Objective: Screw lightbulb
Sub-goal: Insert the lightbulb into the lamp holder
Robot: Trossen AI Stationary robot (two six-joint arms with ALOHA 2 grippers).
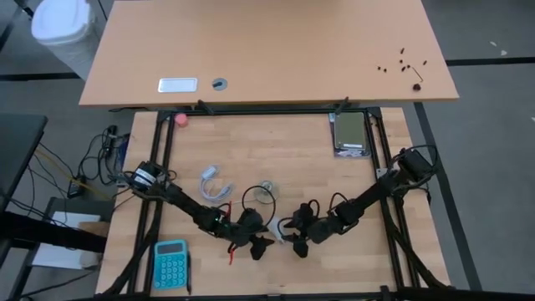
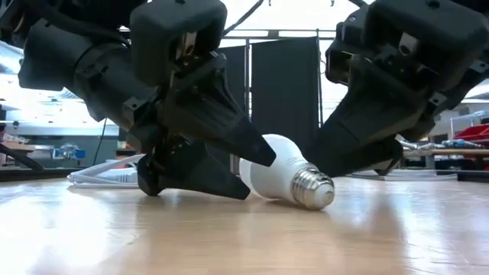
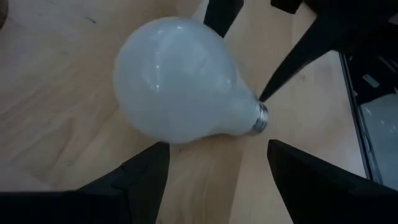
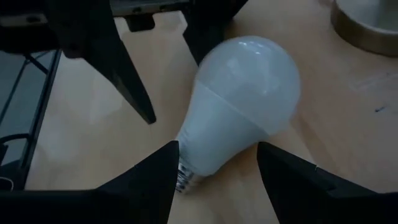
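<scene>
Wood table (image 2: pixel 229 237): lightbulb (image 2: pixel 279 177) flat btwn 2 jaws, gripped by the right one.

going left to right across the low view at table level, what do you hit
white cord → left tool → lightbulb, lying on its side with the screw base pointing right → right tool

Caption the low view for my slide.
White lightbulb lies on its side on the wooden table, between two grippers, the left one open and the right one gripping it.

Lightbulb (image 1: pixel 277 226) between left gripper (image 1: pixel 261 245) and right gripper (image 1: pixel 297 243) (teal calculator (image 1: pixel 170 264) nearby).
</scene>
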